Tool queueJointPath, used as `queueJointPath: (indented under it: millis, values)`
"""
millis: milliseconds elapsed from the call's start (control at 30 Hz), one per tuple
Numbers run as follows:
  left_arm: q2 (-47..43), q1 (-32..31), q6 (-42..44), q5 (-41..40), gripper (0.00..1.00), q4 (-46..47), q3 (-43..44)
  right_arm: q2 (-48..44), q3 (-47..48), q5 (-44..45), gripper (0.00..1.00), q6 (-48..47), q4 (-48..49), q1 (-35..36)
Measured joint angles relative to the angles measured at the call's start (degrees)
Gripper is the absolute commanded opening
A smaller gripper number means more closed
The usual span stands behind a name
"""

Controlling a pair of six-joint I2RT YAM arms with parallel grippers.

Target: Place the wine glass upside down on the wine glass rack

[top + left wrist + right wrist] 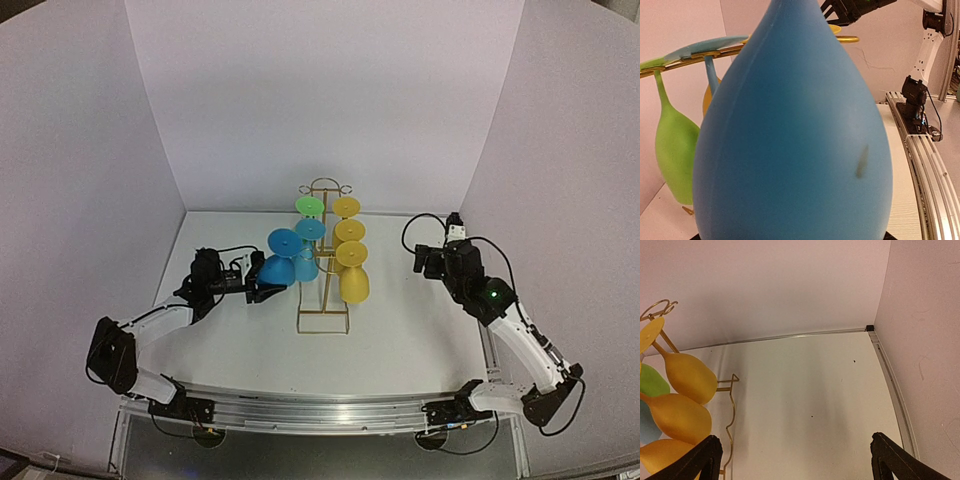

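My left gripper [264, 290] is shut on the bowl of a blue wine glass [277, 268], held upside down with its round foot [285, 241] on top, just left of the gold wire rack [322, 312]. In the left wrist view the blue bowl [790, 140] fills the frame and hides my fingers. The rack's gold rail [685, 66] runs behind it at upper left. My right gripper [432, 262] is open and empty to the right of the rack; in the right wrist view its fingertips [697, 462] stand wide apart over bare table.
A green glass [310, 206] and a second blue glass [310, 230] hang upside down on the rack's left side. Three yellow glasses [352, 282] hang on its right side, also in the right wrist view [687, 372]. White walls enclose the table.
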Motion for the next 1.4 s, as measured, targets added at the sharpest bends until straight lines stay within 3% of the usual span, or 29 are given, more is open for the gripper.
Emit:
queueJointPath:
  millis: [633,1400]
  values:
    - [11.12,-1.53,-2.1,2.9,0.39,9.26,2.53,-6.38,-8.67,-0.36,0.98,1.66,-1.66,-2.05]
    - [15.84,-2.78,0.69,4.63,0.4,9.79,5.39,-12.23,-11.32,1.05,0.98,1.66,-1.7,-2.14]
